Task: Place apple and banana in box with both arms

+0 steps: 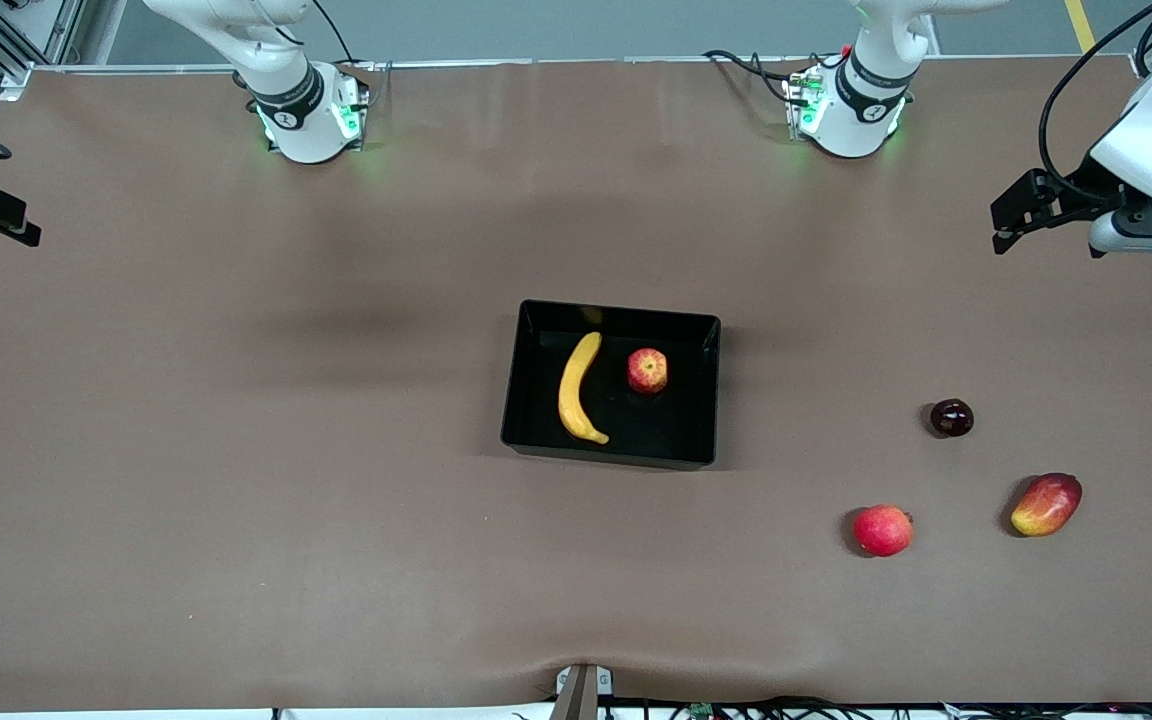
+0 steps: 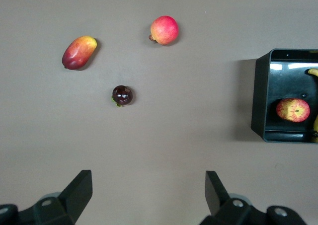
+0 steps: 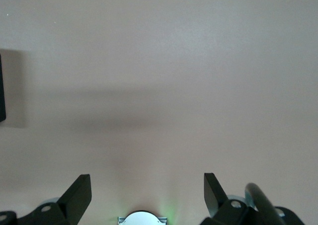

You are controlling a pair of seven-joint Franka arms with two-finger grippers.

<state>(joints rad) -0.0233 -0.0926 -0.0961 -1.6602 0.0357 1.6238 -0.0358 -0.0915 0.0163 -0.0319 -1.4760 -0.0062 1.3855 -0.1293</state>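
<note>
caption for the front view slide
Yellow curved banana and small red apple lie in the glossy black tray.

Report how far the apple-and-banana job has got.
Done, by the look of it: the banana and the apple both lie in the box, side by side and apart. Nothing is in hand: the left pincer hangs open over bare table at the left arm's end, and the right pincer is open over bare table too. Nothing appears left to do.

The box [image 1: 706, 340] is shiny black. The banana [image 1: 577, 390] is yellow. The apple [image 1: 647, 371] is red with yellow streaks. The table [image 1: 236, 450] is brown. The mango [image 1: 1046, 505] is red and yellow.
</note>
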